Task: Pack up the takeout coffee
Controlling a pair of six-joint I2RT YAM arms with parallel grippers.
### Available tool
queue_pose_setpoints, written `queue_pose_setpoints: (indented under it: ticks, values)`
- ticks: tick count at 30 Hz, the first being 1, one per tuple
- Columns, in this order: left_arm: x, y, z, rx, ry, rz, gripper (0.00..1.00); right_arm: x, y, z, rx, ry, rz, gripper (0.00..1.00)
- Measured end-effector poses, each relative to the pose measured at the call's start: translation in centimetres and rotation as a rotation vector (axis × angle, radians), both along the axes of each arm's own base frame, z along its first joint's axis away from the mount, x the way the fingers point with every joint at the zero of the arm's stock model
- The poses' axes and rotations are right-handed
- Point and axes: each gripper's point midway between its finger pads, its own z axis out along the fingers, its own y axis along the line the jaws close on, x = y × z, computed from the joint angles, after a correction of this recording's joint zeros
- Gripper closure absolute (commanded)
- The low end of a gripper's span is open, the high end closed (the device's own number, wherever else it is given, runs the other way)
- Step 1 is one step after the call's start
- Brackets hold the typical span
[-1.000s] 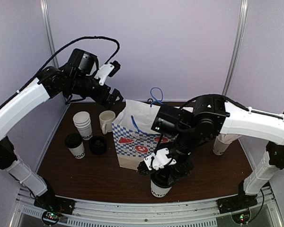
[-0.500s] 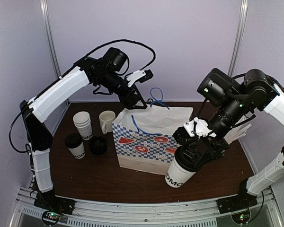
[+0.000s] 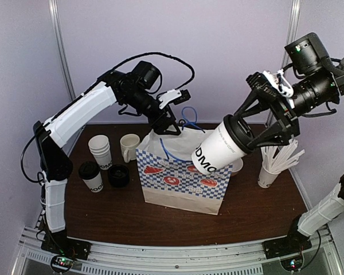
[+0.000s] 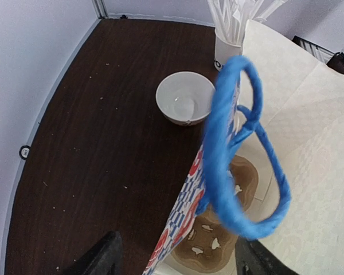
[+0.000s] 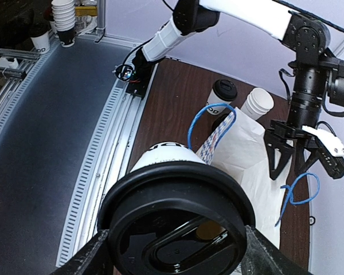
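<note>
The right gripper (image 3: 245, 133), clenched on the tilted black-lidded white paper cup (image 3: 214, 151), could snag the rim of the blue-checked paper bag (image 3: 180, 175), since the spread-open left gripper (image 3: 171, 125) holds nothing steady

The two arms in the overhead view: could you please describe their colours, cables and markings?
Both have white shell links between black joints. The left arm carries a loose black cable arching over its wrist; the right arm shows a green light. The left gripper and right gripper are black with a white bracket beside black jaws.
</note>
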Motion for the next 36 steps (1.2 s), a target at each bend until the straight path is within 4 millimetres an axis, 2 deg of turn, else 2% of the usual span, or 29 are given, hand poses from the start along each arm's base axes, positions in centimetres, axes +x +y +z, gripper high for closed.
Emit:
queue_pose_setpoints:
  ticks: [4,8,11,15,16,18,19,23,26,29,32,36]
  values:
    - [0.2,0.1,-0.1,0.014,-0.033,-0.017,0.2,3.0,1.1,-0.7,-0.015,0.014,-0.069,0.37]
    - [0.1,0.2,-0.2,0.027,-0.068,-0.054,0.27,6.5,2.3,-2.2,-0.043,0.032,-0.151,0.37]
    - [0.0,0.3,-0.4,0.04,-0.076,-0.076,0.36,8.6,2.7,-2.8,-0.052,0.043,-0.209,0.36]
    - [-0.4,0.4,-1.5,0.072,-0.062,-0.101,0.47,10.3,2.7,-2.9,-0.053,0.027,-0.267,0.36]
    - [-0.6,0.5,-1.7,0.079,-0.057,-0.106,0.53,10.5,2.6,-2.9,-0.053,0.02,-0.28,0.36]
    - [-0.9,0.5,-1.9,0.088,-0.052,-0.116,0.76,11.0,2.5,-2.8,-0.052,0.007,-0.301,0.36]
    - [-1.1,0.5,-2.0,0.094,-0.054,-0.124,0.81,11.2,2.5,-2.7,-0.051,0.002,-0.309,0.36]
    - [-1.6,0.3,-2.2,0.11,-0.062,-0.14,0.83,11.7,2.6,-2.9,-0.057,-0.003,-0.324,0.35]
    - [-2.1,0.1,-2.3,0.132,-0.076,-0.142,0.98,11.9,2.7,-3.2,-0.066,-0.001,-0.328,0.35]
    - [-3.0,0.2,-2.4,0.164,-0.096,-0.141,1.0,11.9,2.7,-3.5,-0.071,0.003,-0.327,0.35]
    - [-4.1,0.3,-1.6,0.181,-0.128,-0.134,1.0,11.5,2.9,-4.4,-0.094,0.012,-0.316,0.35]
    - [-5.5,0.8,0.7,0.16,-0.159,-0.111,1.0,10.3,3.6,-7.2,-0.181,0.007,-0.285,0.36]
